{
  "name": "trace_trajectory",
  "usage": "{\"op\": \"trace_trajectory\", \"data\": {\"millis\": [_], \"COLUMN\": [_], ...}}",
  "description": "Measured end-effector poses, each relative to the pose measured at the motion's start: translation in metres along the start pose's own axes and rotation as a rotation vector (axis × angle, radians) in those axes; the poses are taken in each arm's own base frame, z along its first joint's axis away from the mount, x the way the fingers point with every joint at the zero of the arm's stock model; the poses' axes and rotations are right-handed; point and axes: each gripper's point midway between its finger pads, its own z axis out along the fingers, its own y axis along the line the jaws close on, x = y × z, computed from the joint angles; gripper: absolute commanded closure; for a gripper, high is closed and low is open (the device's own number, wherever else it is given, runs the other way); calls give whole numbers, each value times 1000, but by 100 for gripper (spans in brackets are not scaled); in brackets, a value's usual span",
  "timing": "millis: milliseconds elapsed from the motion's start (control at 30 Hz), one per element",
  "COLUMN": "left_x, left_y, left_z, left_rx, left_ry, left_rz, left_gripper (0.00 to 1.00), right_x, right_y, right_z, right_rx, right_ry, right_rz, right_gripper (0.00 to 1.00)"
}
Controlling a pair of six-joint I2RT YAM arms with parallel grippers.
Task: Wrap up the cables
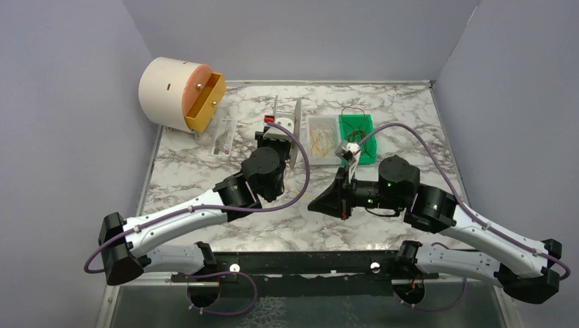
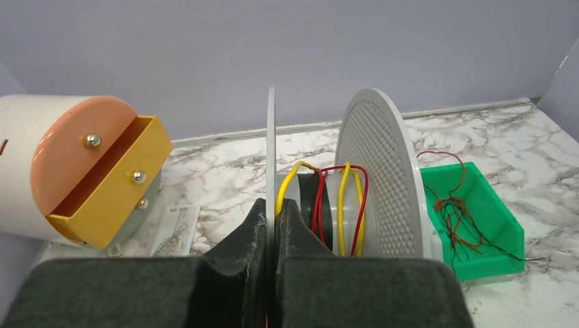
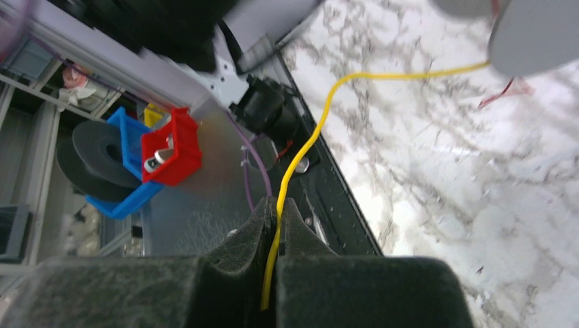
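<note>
A grey spool (image 2: 375, 184) is held up above the marble table, with yellow and red cables (image 2: 341, 205) looped round its core. My left gripper (image 2: 275, 205) is shut on the spool's thin left flange. My right gripper (image 3: 276, 203) is shut on a yellow cable (image 3: 307, 147). That cable runs up from the jaws and off to the right towards the blurred grey spool (image 3: 532, 34). In the top view the right gripper (image 1: 313, 203) sits just in front of the spool (image 1: 290, 116), pointing left.
A green bin (image 1: 371, 137) with loose red-brown wires and a clear tray (image 1: 321, 140) of yellow wires lie right of the spool. A white drum with an open yellow drawer (image 1: 205, 102) stands back left. Red and blue bins (image 3: 171, 154) sit below the table's near edge.
</note>
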Motion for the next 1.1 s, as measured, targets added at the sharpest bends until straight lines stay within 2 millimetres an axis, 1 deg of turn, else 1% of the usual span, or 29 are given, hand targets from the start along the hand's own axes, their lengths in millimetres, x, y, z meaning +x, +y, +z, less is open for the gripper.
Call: {"op": "trace_trajectory", "data": {"millis": [167,267,333,533,633,700,933,1100], "left_x": [30,48,55,67,73,77,86,92], "left_y": [1,2,3,7,6,5,0,-3], "left_z": [-2,-5,-7,-18,-22,-26,-43,-61], "left_rx": [-4,1,4,39,75,105,238,361], "left_ry": [41,70,81,102,110,118,162,205], "left_rz": [64,97,98,83,76,76,86,92], "left_gripper": [100,100,100,100,100,100,100,100], "right_x": [-47,-67,-76,-89,-100,-107,-122,-127], "right_y": [19,25,25,18,16,14,3,-13], "right_z": [-10,-14,-15,-13,-11,-7,10,17], "right_rx": [7,21,44,111,141,164,225,293], "right_ry": [-85,-119,-124,-120,-125,-125,-120,-125], "right_rz": [-53,-80,-91,-115,-129,-142,-191,-248], "right_gripper": [99,99,99,99,99,99,99,99]}}
